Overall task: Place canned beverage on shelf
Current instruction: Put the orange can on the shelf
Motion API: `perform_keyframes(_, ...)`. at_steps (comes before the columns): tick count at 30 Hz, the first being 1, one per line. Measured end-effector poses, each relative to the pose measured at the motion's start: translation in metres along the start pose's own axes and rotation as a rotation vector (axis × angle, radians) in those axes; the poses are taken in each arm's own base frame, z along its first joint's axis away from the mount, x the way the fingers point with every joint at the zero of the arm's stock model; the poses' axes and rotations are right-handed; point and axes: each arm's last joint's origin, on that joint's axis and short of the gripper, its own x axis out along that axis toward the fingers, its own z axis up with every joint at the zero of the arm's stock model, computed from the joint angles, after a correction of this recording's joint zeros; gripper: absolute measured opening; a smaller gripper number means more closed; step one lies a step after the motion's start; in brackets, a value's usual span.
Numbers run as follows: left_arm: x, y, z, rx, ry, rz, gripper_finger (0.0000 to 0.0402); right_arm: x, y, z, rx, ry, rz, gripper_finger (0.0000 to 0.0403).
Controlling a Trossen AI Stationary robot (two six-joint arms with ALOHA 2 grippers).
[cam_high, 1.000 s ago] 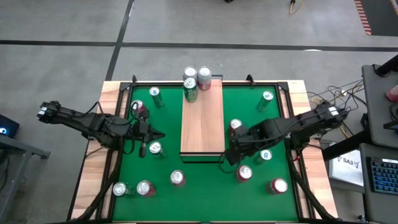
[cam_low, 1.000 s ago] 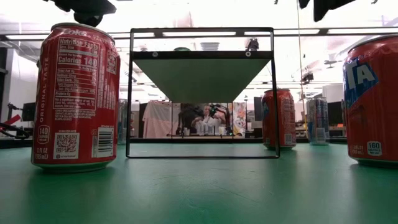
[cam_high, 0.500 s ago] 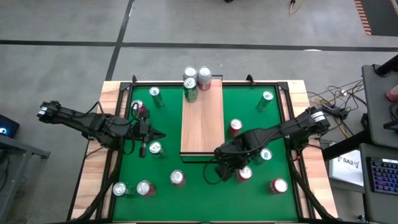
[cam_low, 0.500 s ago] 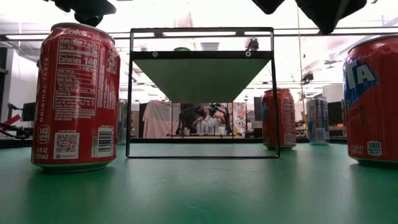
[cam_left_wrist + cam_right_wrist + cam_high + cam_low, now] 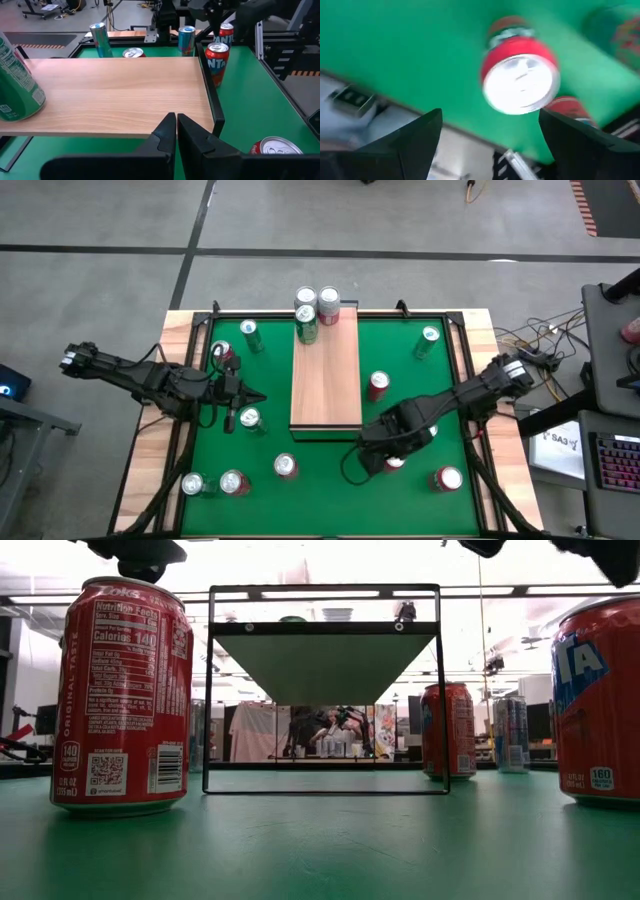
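Red can [image 5: 520, 82] stood upright on the green mat [image 5: 320, 480], just off the shelf's [image 5: 326, 375] near corner, probably the next pick. Right gripper [image 5: 487, 145] hovered over it, fingers spread wide and empty, arm reaching in low. Left gripper [image 5: 176, 131] waited beside the shelf, shut on nothing.

Red can [image 5: 520, 75] seen from above, silver top, green surface [image 5: 410, 50], tool [image 5: 490, 132] fingers spread wide

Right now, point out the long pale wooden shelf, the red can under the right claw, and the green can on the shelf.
Long pale wooden shelf [image 5: 326, 380], high view, cans at the far end.
Red can [image 5: 521, 82], right wrist view, silver lid.
Green can [image 5: 307, 325], high view, side.
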Motion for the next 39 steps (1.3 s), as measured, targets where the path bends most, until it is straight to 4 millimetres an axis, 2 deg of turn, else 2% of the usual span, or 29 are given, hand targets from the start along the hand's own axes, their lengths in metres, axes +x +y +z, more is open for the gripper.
perform_keyframes(4,0.0,0.0,0.0,-0.004,0.0,0.0,0.0,0.002,0.0,-0.006,0.011,-0.106,-0.021,0.0325)
perform_keyframes(11,0.0,0.0,0.0,-0.012,0.0,0.0,0.0,0.009,-0.001,-0.015,0.003,-0.15,-0.066,0.0325)
perform_keyframes(39,0.0,0.0,-0.001,-0.001,0.011,0.001,0.0,0.065,0.016,-0.008,0.003,-0.187,-0.241,0.0324)
